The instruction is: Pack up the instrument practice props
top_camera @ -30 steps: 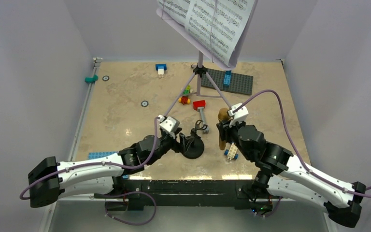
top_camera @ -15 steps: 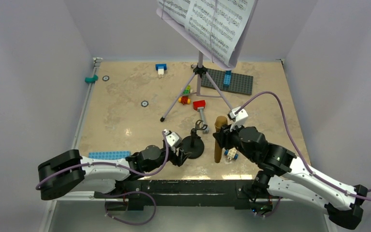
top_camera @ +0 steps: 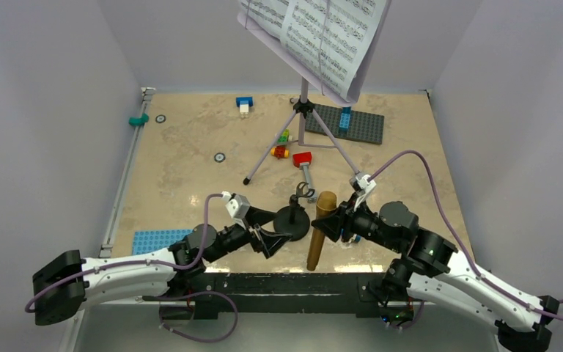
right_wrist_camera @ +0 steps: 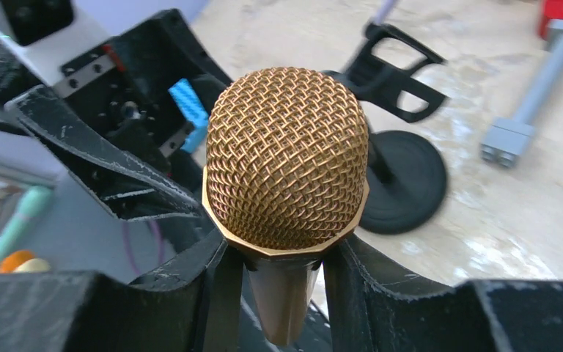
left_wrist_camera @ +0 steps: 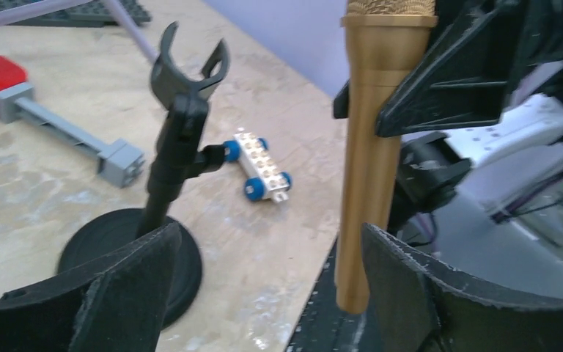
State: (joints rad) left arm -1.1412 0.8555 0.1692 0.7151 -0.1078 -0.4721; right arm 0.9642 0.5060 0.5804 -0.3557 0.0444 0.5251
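Observation:
My right gripper (right_wrist_camera: 286,293) is shut on the gold microphone (right_wrist_camera: 287,158) just below its mesh head. The microphone (top_camera: 317,231) hangs tilted over the table's near edge, handle end down. My left gripper (left_wrist_camera: 264,271) stands open at the edge, and the handle's lower end (left_wrist_camera: 353,286) hangs beyond its fingertips, ungripped. The small black mic stand (top_camera: 293,220) stands upright with an empty clip (left_wrist_camera: 190,70), just beyond my left gripper (top_camera: 267,238). The lavender music stand (top_camera: 302,121) stands at the back with sheet-music pages (top_camera: 319,37) on its desk.
A red-headed toy hammer (top_camera: 304,165) lies behind the mic stand. A white wheeled brick (left_wrist_camera: 260,167) sits right of the stand. A dark grey baseplate (top_camera: 359,125) is at the back right, a blue plate (top_camera: 154,240) at the near left, and loose bricks (top_camera: 281,145) lie by the tripod.
The right arm has swung the microphone down and toward the near edge. My left gripper has drawn back from the mic stand's base, opened wider and now points toward the microphone's handle.

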